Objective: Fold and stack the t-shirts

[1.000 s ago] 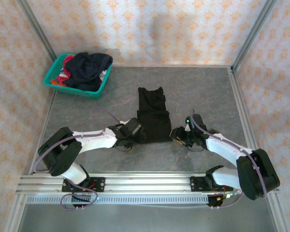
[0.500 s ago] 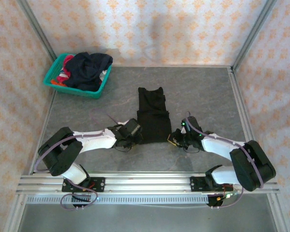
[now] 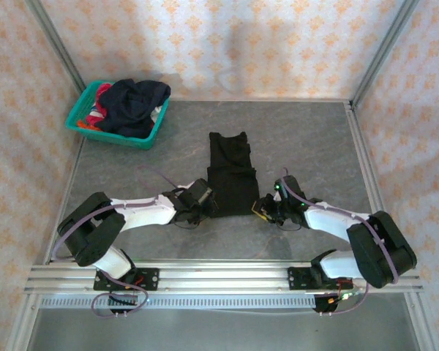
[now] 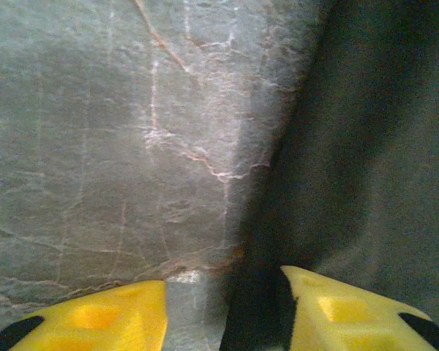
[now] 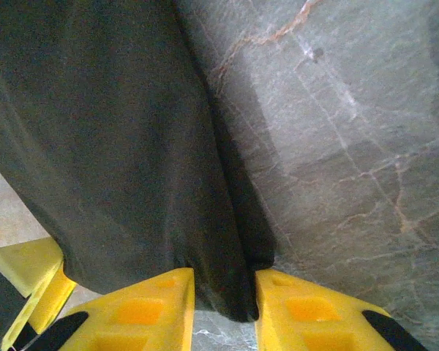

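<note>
the black t-shirt [image 3: 230,172], matte cloth folded into a long narrow strip, lies mid-way across the grey, veined desk [image 3: 307,139]. the blocky yellow left fingers [image 4: 95,318] stand apart, astride its near-left edge. the right fingers [image 5: 143,311] are closing around a bunched fold at its near-right corner. since a second ago the right arm's elbow has drawn in, and the shirt has stayed put.

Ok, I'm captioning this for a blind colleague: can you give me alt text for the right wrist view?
A black t-shirt covers the left of the frame, its bunched edge between the closing yellow jaws of the right gripper at the bottom. Grey veined tabletop lies bare on the right.
</note>
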### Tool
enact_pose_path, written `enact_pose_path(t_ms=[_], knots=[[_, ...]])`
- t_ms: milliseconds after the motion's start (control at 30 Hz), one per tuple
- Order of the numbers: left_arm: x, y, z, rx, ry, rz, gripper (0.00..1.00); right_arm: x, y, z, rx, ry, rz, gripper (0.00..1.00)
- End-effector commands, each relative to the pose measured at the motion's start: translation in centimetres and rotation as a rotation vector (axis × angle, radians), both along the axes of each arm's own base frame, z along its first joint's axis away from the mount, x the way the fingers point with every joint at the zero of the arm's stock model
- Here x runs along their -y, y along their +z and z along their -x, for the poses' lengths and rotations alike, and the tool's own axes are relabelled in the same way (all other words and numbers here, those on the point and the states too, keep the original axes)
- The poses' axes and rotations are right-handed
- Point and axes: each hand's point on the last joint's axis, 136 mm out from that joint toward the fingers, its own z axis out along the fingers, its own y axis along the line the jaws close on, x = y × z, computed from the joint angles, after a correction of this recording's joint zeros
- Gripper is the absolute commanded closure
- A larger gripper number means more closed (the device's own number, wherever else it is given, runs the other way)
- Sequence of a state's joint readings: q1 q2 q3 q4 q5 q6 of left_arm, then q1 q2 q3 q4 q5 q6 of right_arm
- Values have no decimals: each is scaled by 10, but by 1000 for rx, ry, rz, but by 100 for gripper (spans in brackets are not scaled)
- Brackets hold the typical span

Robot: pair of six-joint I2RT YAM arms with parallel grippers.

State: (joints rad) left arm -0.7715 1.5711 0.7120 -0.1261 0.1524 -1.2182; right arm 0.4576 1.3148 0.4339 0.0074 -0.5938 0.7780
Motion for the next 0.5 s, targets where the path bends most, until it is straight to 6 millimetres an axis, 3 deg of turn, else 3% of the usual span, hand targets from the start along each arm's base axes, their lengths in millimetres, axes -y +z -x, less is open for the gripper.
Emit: enact_pose_path(t_ms=[0,167,300,467], knots=[[77,17,-17,72,-90,316,60,0,-1,-6,29,-4,14,72],[85,24,-18,78,-99,346,64,-3,-4,-8,23,4,9,84],[74,33,-14,92,-105,285,54,-3,-6,-7,19,1,1,95],[60,47,-10,113,-115,208,52,-4,-4,-6,22,-1,-8,100]])
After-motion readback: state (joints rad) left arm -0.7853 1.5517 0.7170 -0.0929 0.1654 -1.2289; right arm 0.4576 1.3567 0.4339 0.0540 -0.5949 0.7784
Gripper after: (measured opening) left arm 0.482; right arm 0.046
